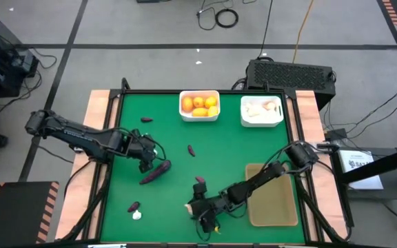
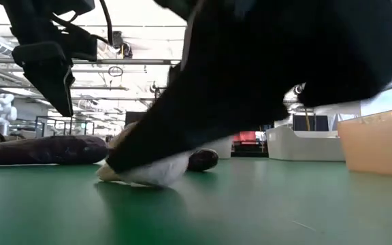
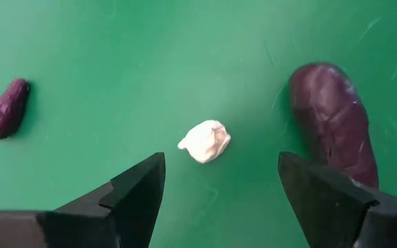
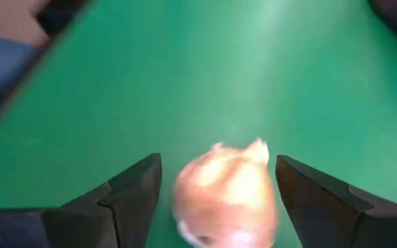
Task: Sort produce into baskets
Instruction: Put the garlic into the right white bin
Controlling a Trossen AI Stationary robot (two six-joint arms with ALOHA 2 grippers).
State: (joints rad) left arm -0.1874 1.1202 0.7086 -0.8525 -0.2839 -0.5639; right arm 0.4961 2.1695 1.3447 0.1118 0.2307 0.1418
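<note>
Closing on the pale, lumpy bulb [image 4: 227,189] is the step in hand, as I judge it: your right gripper [image 1: 205,219] sits low at the near edge of the green worktop [image 1: 219,155], fingers apart, with that bulb between them in the right wrist view. Whether it is garlic or a fruit, I cannot tell from here. Centre it between the fingers before you squeeze, because a rounded piece will likely roll out if one finger lands first. Go down gently and close slowly.

Your left gripper [image 1: 151,153] hangs over the left part of the worktop, fingers also apart and holding nothing, just beside the long purple piece [image 1: 155,171]. Ahead of it lies a small white bulb [image 3: 205,141] and a short purple piece [image 3: 5,109].

One white bin [image 1: 182,110] holds orange fruit, the other white bin [image 1: 280,115] white bulbs; the tan tray [image 1: 273,203] is bare.
</note>
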